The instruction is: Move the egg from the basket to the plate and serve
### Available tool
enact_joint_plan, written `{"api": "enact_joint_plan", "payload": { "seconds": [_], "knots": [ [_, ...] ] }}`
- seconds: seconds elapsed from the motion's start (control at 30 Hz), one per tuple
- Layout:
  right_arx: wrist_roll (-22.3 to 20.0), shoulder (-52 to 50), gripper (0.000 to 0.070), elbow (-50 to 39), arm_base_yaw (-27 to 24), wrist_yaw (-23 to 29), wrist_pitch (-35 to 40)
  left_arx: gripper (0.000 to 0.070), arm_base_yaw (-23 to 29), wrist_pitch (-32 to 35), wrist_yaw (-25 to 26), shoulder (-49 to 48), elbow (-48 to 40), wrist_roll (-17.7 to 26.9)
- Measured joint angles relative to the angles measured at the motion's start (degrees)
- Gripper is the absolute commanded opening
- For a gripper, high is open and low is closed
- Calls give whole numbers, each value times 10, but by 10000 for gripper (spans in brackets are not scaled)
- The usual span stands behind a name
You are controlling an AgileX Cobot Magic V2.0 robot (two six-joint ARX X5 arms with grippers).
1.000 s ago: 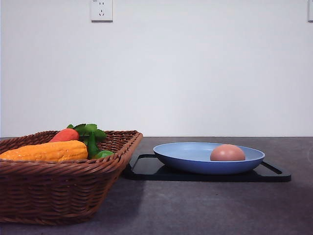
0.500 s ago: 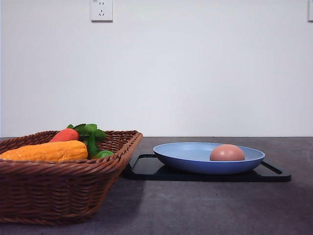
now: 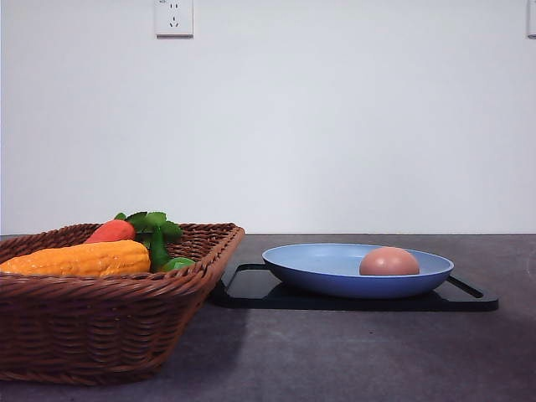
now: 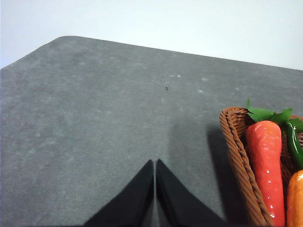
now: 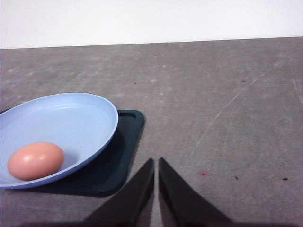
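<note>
The pinkish-brown egg [image 3: 389,261] lies in the light blue plate [image 3: 318,266], toward its right side; the right wrist view shows the egg [image 5: 36,161] in the plate [image 5: 71,118] too. The wicker basket [image 3: 100,322] stands at the front left, its rim [image 4: 235,146] in the left wrist view. My left gripper [image 4: 155,163] is shut over bare table beside the basket. Shut as well, my right gripper [image 5: 156,161] hangs above the table just off the tray's corner, apart from the plate. Neither holds anything.
The plate rests on a flat black tray [image 3: 251,289]. In the basket lie a carrot with green leaves [image 3: 113,230], a long yellow-orange vegetable [image 3: 79,258] and a green piece [image 3: 177,264]. Grey table [image 3: 352,352] stretches in front of the tray.
</note>
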Motion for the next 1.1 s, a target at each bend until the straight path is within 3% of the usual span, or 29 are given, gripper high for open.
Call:
{"api": "enact_joint_plan", "payload": {
  "seconds": [1.1],
  "knots": [
    [0,0,0,0,0,0,0,0,0,0,0,0,0,0]
  ]
}}
